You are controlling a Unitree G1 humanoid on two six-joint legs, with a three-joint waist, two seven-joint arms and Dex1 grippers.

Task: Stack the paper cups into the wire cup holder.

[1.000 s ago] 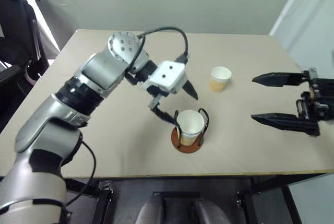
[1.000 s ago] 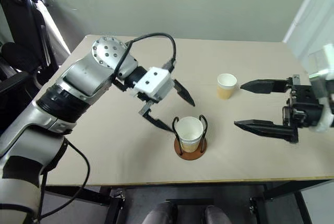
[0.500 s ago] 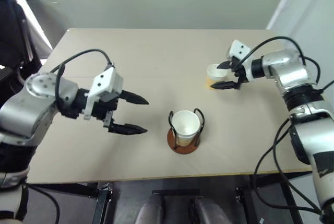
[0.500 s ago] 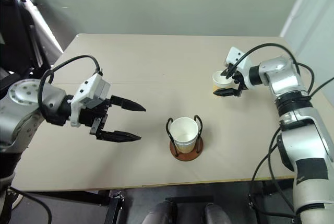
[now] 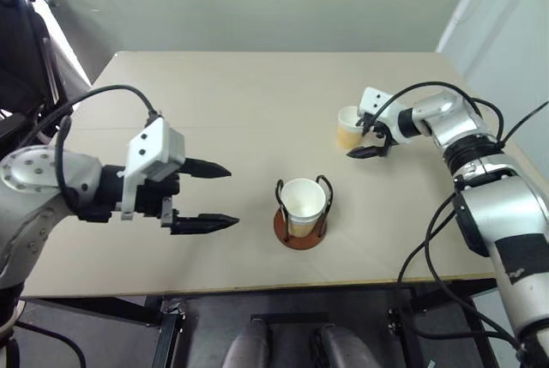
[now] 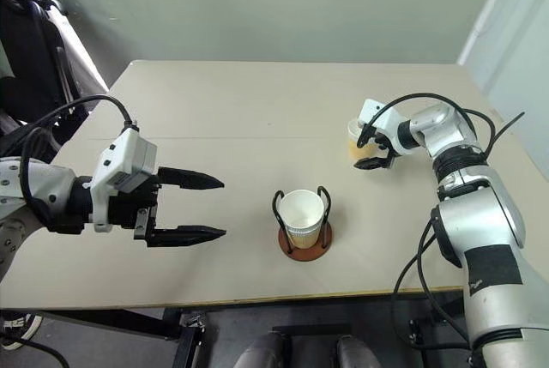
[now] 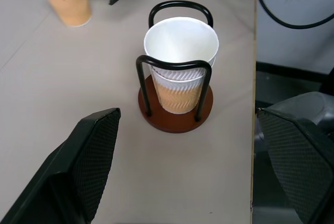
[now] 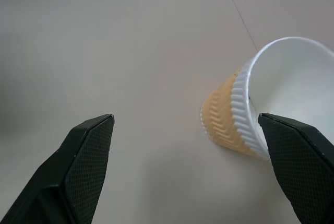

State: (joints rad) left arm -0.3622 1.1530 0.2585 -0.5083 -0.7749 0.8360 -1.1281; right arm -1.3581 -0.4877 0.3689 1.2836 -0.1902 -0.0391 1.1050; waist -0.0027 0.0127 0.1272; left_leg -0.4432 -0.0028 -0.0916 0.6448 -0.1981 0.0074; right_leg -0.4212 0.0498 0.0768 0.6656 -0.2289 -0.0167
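A: While my left gripper [image 5: 214, 196] hangs over the counter [image 5: 249, 102] with its jaws spread wide and empty, where do the cups sit?

B: Nested paper cups [image 5: 302, 204] stand upright in the wire cup holder [image 5: 299, 229], near the counter's front edge. From there, a lone paper cup [image 5: 347, 127] stands at about one o'clock.

A: And my right gripper [image 5: 364, 136]?

B: Its jaws gape wide at that lone cup, one finger by the rim, the other low beside it. I cannot tell whether they touch it.
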